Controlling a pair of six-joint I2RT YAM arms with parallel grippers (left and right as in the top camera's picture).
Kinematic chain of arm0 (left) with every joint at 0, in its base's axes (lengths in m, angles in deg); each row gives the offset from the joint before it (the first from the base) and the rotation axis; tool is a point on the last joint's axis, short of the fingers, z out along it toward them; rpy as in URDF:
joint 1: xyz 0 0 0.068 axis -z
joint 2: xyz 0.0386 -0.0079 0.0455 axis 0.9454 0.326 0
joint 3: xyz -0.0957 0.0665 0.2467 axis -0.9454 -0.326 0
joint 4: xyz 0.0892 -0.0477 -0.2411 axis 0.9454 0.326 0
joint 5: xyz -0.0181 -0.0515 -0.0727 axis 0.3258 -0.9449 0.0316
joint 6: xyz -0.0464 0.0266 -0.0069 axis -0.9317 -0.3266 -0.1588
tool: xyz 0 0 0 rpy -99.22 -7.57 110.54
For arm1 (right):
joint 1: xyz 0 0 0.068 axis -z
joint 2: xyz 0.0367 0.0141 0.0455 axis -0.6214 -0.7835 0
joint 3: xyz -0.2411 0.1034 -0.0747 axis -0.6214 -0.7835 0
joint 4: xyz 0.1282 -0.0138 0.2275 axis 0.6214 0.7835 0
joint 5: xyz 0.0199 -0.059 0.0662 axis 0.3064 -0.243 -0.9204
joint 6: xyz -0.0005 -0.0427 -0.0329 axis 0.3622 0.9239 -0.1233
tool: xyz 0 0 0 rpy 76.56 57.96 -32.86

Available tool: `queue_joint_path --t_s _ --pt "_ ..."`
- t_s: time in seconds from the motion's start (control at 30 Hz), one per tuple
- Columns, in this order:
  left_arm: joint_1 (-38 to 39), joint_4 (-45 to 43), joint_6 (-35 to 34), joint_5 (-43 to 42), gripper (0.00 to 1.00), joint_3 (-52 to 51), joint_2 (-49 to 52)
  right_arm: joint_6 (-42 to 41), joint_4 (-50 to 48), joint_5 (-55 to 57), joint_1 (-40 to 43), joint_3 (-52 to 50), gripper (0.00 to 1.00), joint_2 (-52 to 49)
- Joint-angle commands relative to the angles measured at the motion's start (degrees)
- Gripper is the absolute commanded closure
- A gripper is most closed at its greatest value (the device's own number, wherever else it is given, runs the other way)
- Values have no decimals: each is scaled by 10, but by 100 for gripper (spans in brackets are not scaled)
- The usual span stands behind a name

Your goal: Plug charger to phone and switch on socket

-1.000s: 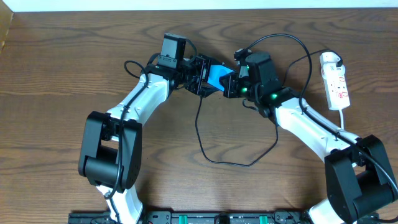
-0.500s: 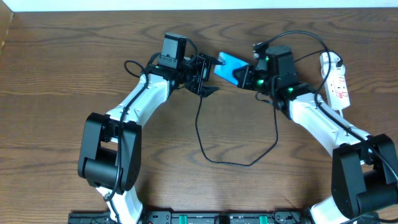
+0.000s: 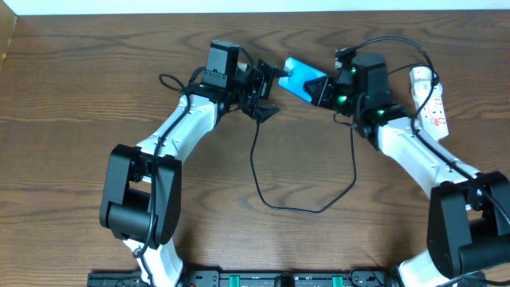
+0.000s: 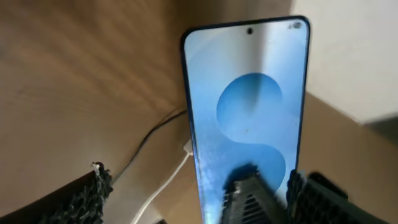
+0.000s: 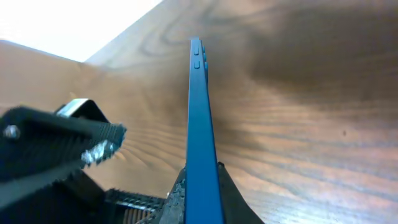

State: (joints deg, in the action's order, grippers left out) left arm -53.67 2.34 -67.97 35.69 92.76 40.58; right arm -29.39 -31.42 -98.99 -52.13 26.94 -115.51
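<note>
1. Holding the slim, glossy, blue-screened smartphone (image 3: 305, 78) on edge above the brown wood-grain table (image 3: 80, 96), the right jaws are pinching its flat faces at one end.
2. The left jaws are standing spread just beside the phone, gripping nothing I can make out.
3. The thin black charger cable (image 3: 255, 159) is trailing in a limp loop across the table; its connector tip is too small to find.
4. Passing the phone from the left jaws to the right seems the step in hand; the next move is calling for drawing it clear of the left jaws.
5. The narrow white plastic power strip (image 3: 430, 104) is lying at the right.
</note>
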Motion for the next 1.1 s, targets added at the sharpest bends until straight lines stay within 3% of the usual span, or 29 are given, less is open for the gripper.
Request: queue_joint_path --t_s 0.0,0.33,0.57,0.7,1.07 --pt "-2 -36 102 -24 9 2 -13 -63 -30 -71 25 10 99 -2" --pt "-2 -140 110 -23 9 2 -13 -303 -140 -133 48 10 99 -2" --pt "-2 -180 110 -3 10 2 -13 -470 -142 -133 35 10 99 -2" --pt "-2 -188 94 20 15 2 -13 -548 -142 -130 19 10 99 -2" --pt "-2 -188 36 44 30 2 -13 -559 -140 -52 -49 10 98 -2"
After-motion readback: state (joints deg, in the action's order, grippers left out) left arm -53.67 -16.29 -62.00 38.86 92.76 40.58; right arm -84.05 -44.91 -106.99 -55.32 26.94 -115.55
